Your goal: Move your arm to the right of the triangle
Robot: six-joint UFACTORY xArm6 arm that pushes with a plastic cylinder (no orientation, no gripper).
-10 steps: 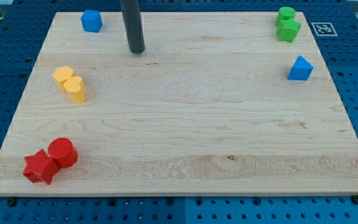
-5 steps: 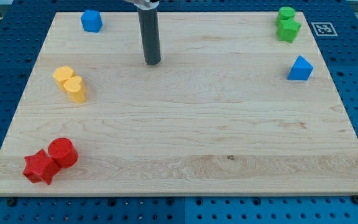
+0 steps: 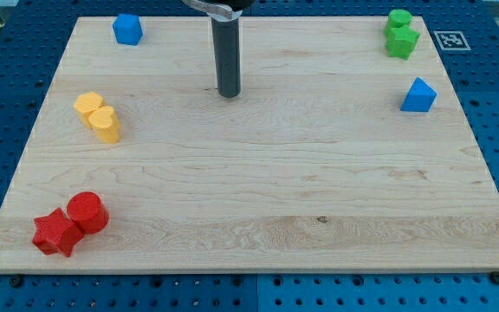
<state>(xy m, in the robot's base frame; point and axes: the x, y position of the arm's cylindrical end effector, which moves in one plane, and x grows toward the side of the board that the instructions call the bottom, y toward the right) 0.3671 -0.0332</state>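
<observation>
The blue triangle block [image 3: 418, 95] lies near the board's right edge, in the upper part of the view. My tip [image 3: 229, 94] rests on the wooden board [image 3: 258, 182] left of centre near the top, far to the left of the triangle. Nothing touches the tip.
A blue cube [image 3: 127, 29] sits at the top left. Two green blocks [image 3: 400, 35] sit at the top right, above the triangle. Two yellow blocks [image 3: 99, 117] lie at the left. A red cylinder [image 3: 87, 212] and a red star [image 3: 56, 232] lie at the bottom left.
My tip has slid to the right and slightly down the view, away from the blue cube and toward the board's middle. No block has moved.
</observation>
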